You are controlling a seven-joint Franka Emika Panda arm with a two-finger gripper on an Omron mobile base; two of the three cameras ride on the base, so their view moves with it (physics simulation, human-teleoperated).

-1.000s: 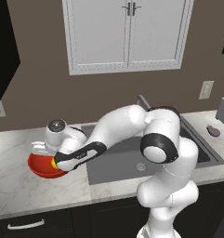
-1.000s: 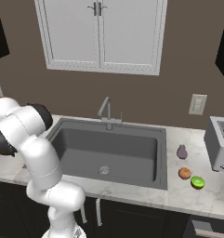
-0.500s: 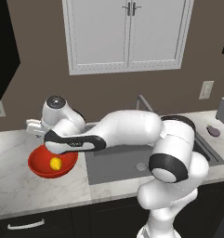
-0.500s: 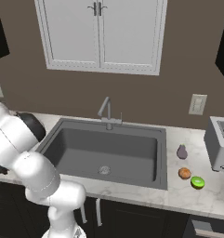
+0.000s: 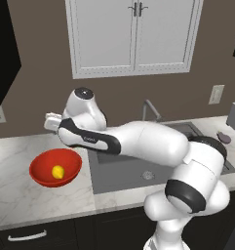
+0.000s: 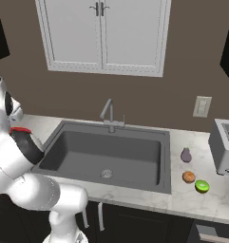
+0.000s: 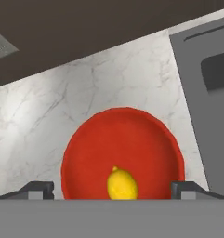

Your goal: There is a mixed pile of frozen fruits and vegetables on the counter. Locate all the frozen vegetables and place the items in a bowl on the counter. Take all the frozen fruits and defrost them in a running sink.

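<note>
I am seeing a grey toaster [image 6: 224, 153] standing at the far right, a wall outlet [image 6: 201, 106], and white cabinet doors [image 6: 104, 34] above.

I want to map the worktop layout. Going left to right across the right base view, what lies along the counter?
Sink → purple-grey piece → orange piece → green piece → toaster.

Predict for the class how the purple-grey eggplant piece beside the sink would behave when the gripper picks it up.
The purple-grey piece looks smooth and tapered, so it may slip between fingers. It appears small, so probably light. Its rounded body could roll across the counter if nudged.
</note>
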